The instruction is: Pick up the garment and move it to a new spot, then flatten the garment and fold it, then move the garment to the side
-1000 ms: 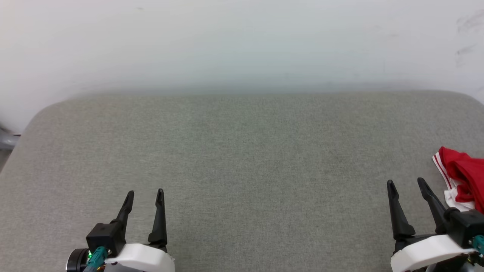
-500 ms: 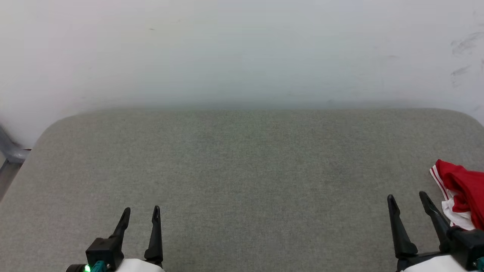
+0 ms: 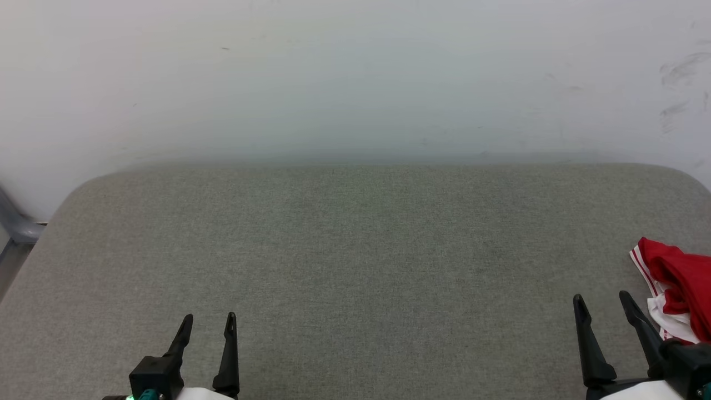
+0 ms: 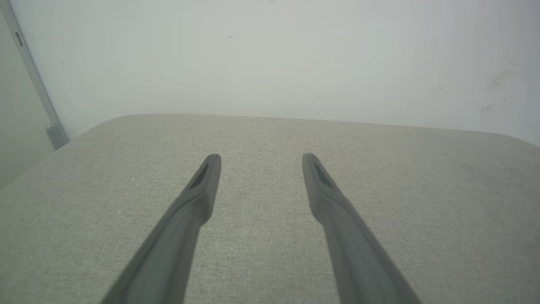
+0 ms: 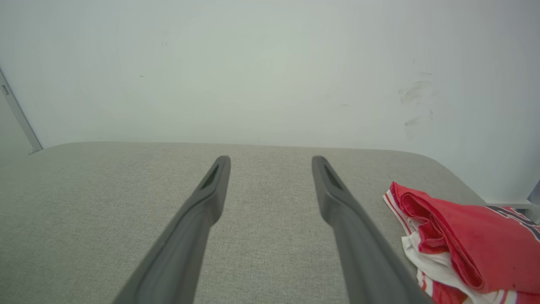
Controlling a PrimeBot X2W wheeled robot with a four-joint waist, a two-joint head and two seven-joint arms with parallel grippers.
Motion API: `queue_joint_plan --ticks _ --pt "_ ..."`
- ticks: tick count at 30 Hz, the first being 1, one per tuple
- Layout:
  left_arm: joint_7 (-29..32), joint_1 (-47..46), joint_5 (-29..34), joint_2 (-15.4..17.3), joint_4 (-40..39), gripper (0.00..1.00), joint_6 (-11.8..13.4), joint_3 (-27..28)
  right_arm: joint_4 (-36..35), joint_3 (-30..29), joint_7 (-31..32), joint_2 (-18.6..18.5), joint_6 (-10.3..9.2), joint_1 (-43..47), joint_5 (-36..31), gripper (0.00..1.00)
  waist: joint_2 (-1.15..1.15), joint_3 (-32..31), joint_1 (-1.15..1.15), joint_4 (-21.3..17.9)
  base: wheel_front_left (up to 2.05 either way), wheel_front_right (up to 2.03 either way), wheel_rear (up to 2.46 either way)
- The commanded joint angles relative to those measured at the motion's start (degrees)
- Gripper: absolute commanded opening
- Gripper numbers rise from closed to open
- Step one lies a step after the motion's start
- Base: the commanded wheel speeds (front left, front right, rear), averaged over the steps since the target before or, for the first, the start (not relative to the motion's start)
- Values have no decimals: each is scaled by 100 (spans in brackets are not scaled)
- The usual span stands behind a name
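Observation:
The garment (image 3: 679, 289) is a crumpled red shirt with white fabric and red-white striped trim, lying at the right edge of the grey padded table (image 3: 355, 250). In the right wrist view the garment (image 5: 460, 245) lies bunched to the right of my fingers, partly cut off by the frame edge. My right gripper (image 3: 601, 300) is open and empty, just left of the garment and apart from it. My left gripper (image 3: 209, 319) is open and empty near the table's front left. The left gripper (image 4: 261, 157) and right gripper (image 5: 271, 159) both hover over bare fabric.
A white wall (image 3: 355, 78) runs right behind the table's far edge. A grey metal post (image 3: 14, 225) stands off the table's left corner. The table's corners are rounded.
The head camera has tilted, so the whole picture has slid down and both grippers sit lower in view. The garment lies as before. Both grippers stay open.

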Motion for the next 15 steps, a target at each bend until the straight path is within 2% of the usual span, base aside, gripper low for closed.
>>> queue_joint_plan --ticks 1,7,8,10,15 --pt "-14 1 22 -12 6 100 -18 3 38 11 -6 31 -8 6 51 100 0 -5 0 -2 0 0 0" --pt "-14 -17 52 -5 34 100 -34 27 112 23 -43 31 -8 -37 66 100 0 -28 0 -16 0 0 0" --pt "2 -1 20 -2 33 0 -25 20 115 19 -13 3 0 -11 62 0 0 -28 0 -17 0 0 0" --pt "9 30 22 -13 129 0 -22 13 219 19 -13 4 1 15 70 0 0 -30 0 -17 0 0 0" --pt "203 -98 -515 -47 198 0 -82 148 347 21 42 4 1 -98 678 0 0 -8 0 -17 0 0 0"
